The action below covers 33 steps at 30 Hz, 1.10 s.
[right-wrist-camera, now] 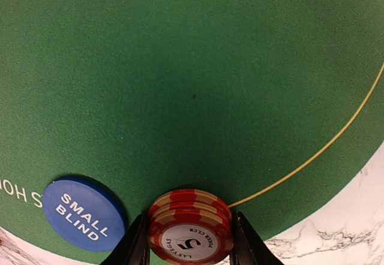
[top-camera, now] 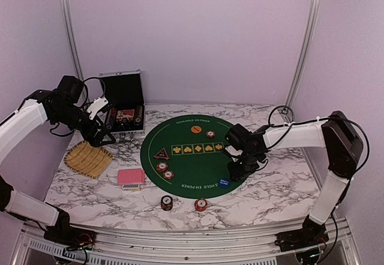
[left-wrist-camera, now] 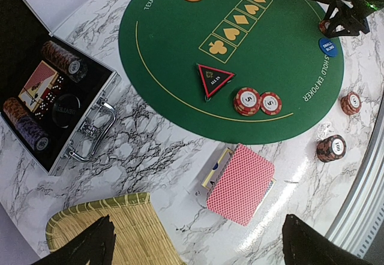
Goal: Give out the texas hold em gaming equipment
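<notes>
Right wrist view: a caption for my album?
Over the green mat, the right gripper holds a red chip stack beside the blue Small Blind disc.

The left arm (top-camera: pixel 24 121) is reaching toward the far left, its left gripper (top-camera: pixel 101 135) hanging with jaws spread wide. The right arm (top-camera: pixel 300 134) is bending inward, its right gripper (top-camera: pixel 240 170) pointing down and pinching stacked poker chips (right-wrist-camera: pixel 189 220).
</notes>
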### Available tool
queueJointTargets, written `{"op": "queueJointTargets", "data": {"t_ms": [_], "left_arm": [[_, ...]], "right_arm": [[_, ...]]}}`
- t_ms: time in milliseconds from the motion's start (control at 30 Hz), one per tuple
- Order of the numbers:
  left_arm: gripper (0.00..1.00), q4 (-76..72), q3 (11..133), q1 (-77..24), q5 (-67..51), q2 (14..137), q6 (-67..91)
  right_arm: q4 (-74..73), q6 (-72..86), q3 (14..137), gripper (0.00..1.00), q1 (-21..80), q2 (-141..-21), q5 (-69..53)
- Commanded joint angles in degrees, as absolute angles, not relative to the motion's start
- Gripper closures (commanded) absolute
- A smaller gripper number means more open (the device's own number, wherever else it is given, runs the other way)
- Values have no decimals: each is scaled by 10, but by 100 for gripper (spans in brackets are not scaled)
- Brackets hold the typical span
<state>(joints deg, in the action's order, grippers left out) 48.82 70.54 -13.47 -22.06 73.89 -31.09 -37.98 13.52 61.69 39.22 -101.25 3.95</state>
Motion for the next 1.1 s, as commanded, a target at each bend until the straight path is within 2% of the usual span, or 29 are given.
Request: {"op": "queueJointTargets", "data": {"t_ms": [0,267,567,867,1067], "left_arm": [[1,509,722,-137,-234,740,-314],[1,510,724,-137,-233,740,-313],[1,510,722,-137,-231,743,-315],[1,512,721,-137,-231,746,-314],[1,512,722,-136,-232,743,-314]], "right_arm": [[-366,136,617,62,383,-1020,45],[-389,133,641,45,382,-1013,63],[-436,128,712,44,397,-969,64],[-467,117,820,22,527,-982,55],[-460,87,899,14,605,-1045,-16]]}}
